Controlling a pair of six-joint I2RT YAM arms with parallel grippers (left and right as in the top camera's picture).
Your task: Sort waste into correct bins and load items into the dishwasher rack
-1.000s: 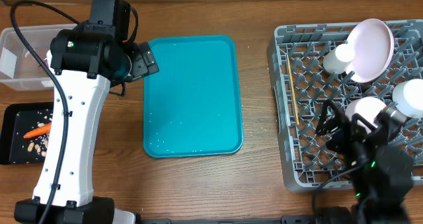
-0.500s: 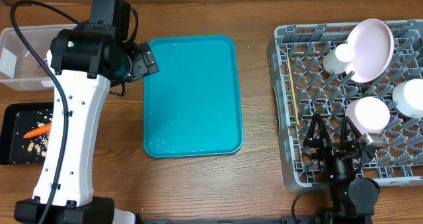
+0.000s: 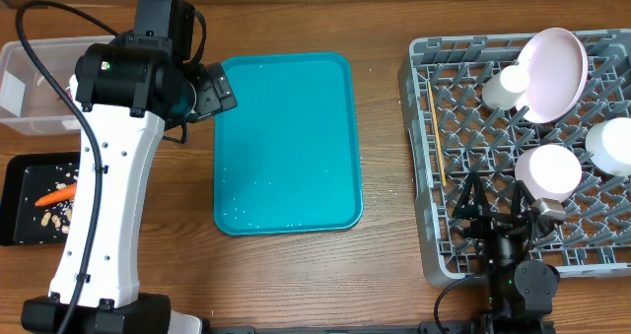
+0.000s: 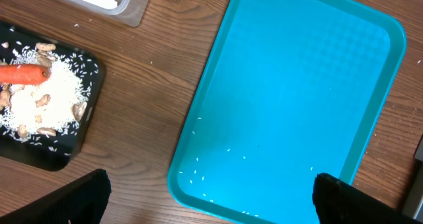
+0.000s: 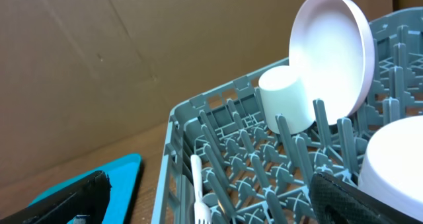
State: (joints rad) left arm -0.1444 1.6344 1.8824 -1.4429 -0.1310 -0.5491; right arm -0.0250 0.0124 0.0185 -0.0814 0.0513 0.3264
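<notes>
Both of my pincers are empty. The right pincer (image 5: 210,184) is spread wide and hangs low over the near edge of the dishwasher rack (image 3: 429,226), just near of the closer bowl (image 3: 548,170). The left pincer (image 4: 211,181) is equally wide, above the far-left corner of the teal tray (image 3: 296,117).

The rack holds the plate (image 3: 557,70) on edge at the far side, with the cup (image 3: 512,82) touching it on the left. A second bowl (image 3: 615,143) sits at the right edge, and the fork (image 3: 435,137) lies along the left side. The carrot (image 4: 24,74) lies with scraps in the black tray (image 3: 12,231), near left on the surface, and the clear tub (image 3: 28,127) is beyond it.

I judge the loading done. What remains is getting the right arm out cleanly, so I would lift straight up until the fingers clear the pegs. Only then would I draw back toward me, keeping well off the bowl so nothing gets nudged. A few white crumbs (image 4: 198,178) lie on the teal tray, too fine to pinch.
</notes>
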